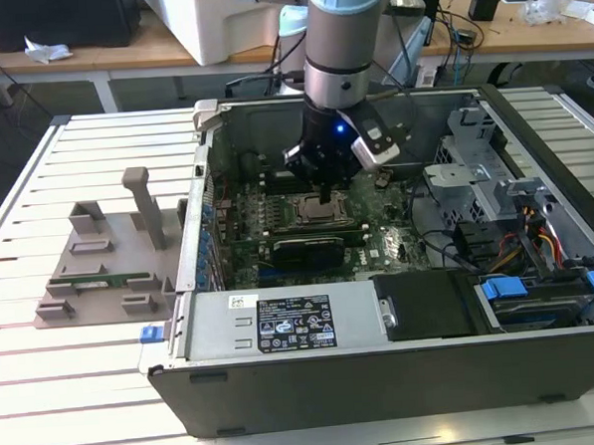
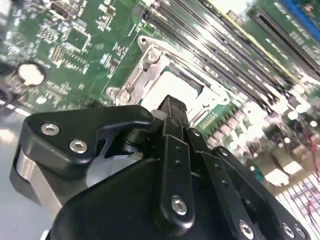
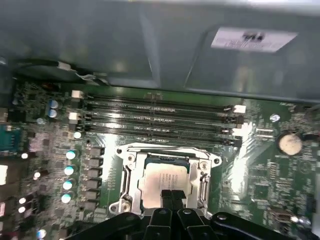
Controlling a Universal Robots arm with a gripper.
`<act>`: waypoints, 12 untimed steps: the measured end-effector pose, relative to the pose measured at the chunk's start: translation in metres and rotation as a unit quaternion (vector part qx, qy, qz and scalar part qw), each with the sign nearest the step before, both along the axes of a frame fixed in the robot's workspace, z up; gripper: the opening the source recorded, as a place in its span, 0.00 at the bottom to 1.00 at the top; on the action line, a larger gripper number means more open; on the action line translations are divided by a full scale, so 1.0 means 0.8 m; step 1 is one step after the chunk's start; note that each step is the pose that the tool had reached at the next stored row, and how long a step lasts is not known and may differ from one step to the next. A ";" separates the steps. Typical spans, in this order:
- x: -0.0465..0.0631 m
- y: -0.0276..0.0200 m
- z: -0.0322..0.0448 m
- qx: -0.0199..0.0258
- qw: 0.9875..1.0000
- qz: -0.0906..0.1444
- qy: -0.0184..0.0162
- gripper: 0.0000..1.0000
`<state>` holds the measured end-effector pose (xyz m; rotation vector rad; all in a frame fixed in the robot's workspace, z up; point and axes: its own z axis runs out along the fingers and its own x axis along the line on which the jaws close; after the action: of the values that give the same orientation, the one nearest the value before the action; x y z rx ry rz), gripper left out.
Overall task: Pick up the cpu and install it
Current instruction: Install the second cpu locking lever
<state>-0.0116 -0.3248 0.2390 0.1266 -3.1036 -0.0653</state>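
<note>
Cpu: seated flat in socket, directly beneath gripper fingertips, pressed together, empty. Judged light, rigid, slippery-topped, fragile underneath; best taken by edges.

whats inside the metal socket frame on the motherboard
The cpu lies flat inside the socket frame, silver top up. The pincer fingertips, pressed together, cover its near edge; the contacts underneath are hidden.

Silver-white cpu; green motherboard; black tool; grey-brown tray.
</note>
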 end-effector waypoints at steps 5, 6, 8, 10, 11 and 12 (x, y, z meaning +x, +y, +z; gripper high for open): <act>0.000 0.0039 0.0477 0.000 1.000 0.000 0.000 0.11; 0.000 0.0040 0.0484 0.000 1.000 0.000 0.000 0.11; 0.000 0.0039 0.0486 0.000 1.000 0.000 0.000 0.11; 0.000 0.0039 0.0486 0.000 1.000 0.000 0.000 0.11; 0.000 0.0039 0.0486 0.000 1.000 0.000 0.000 0.11; 0.000 0.0039 0.0486 0.000 1.000 0.000 0.000 0.11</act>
<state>-0.0116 -0.3217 0.2779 0.1265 -3.1037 -0.0648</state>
